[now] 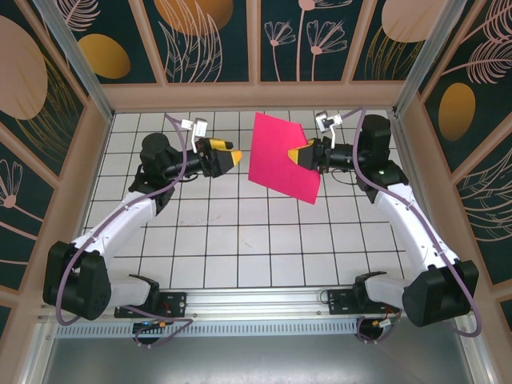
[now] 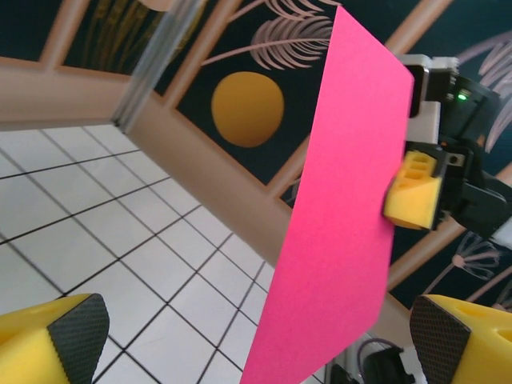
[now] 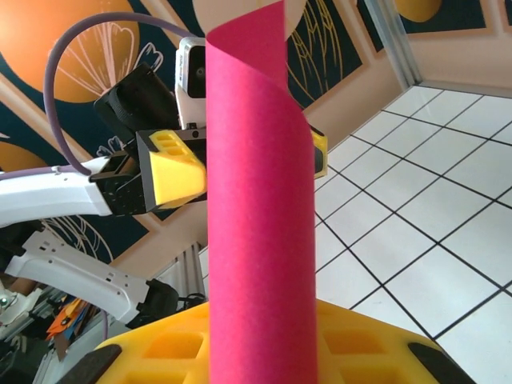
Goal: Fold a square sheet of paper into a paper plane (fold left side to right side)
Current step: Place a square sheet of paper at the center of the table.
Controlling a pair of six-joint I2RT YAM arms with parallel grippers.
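The square sheet of paper [image 1: 278,157] is vivid magenta-pink and hangs in the air above the far middle of the tiled table, slightly curled. My right gripper [image 1: 306,154] is shut on its right edge; in the right wrist view the sheet [image 3: 256,224] rises straight up from between the yellow fingers [image 3: 360,352]. My left gripper [image 1: 233,158] stands open just left of the sheet, not touching it. In the left wrist view the paper [image 2: 344,216] hangs ahead between the wide-apart fingers [image 2: 76,336], with the right gripper's yellow finger [image 2: 412,189] pressed on it.
The white grid table [image 1: 240,232] lies beneath, fenced by wooden walls [image 1: 256,94] with dark floral panels. Both arm bases sit on the metal rail [image 1: 256,304] at the near edge.
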